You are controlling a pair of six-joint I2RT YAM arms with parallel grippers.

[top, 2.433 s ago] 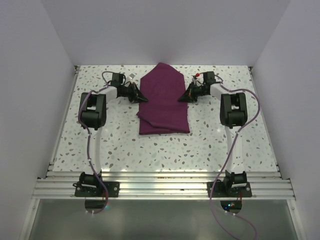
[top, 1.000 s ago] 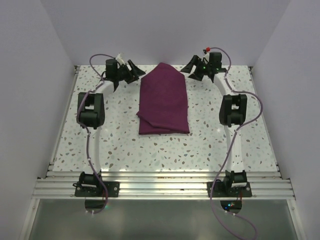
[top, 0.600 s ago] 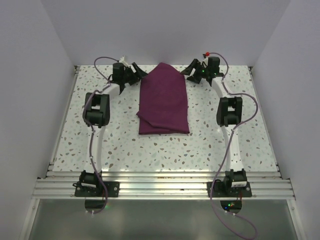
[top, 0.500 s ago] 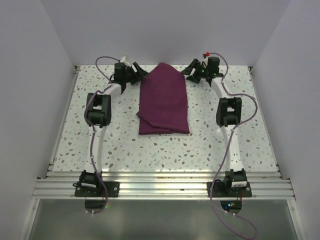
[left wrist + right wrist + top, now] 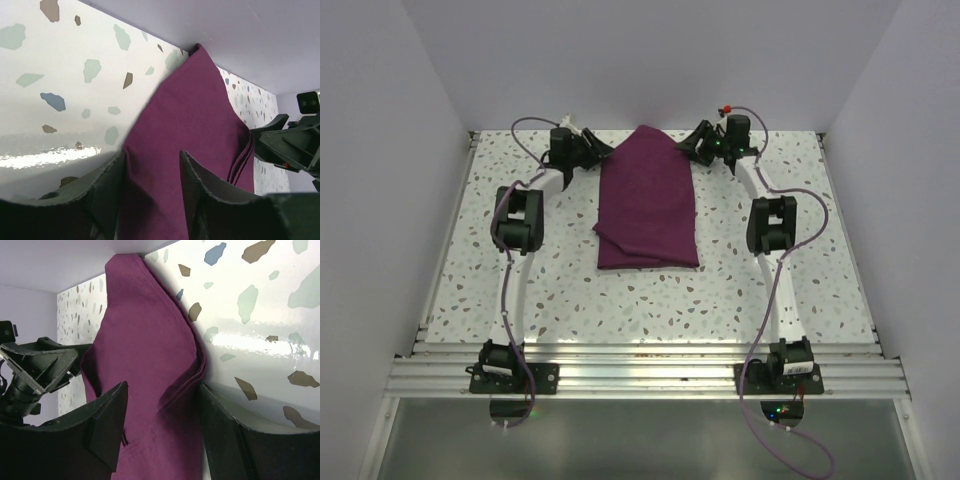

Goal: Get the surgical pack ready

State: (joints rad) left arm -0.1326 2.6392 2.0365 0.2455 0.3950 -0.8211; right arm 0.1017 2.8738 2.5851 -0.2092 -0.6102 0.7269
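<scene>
A large dark purple cloth (image 5: 647,200), folded long with a pointed far end, lies on the speckled white table (image 5: 570,290) in the upper middle of the top view. The left jaws stand apart over its upper left edge, the right jaws apart astride its upper right edge

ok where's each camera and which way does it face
Top external: above, behind the bases, looking down at the table; both arms.
Left wrist: by the purple cloth, left edge, facing across it; own fingers.
Right wrist: its right edge, facing back across; own fingers.
Wrist views share the cloth; each shows the other: right gripper, left gripper.
</scene>
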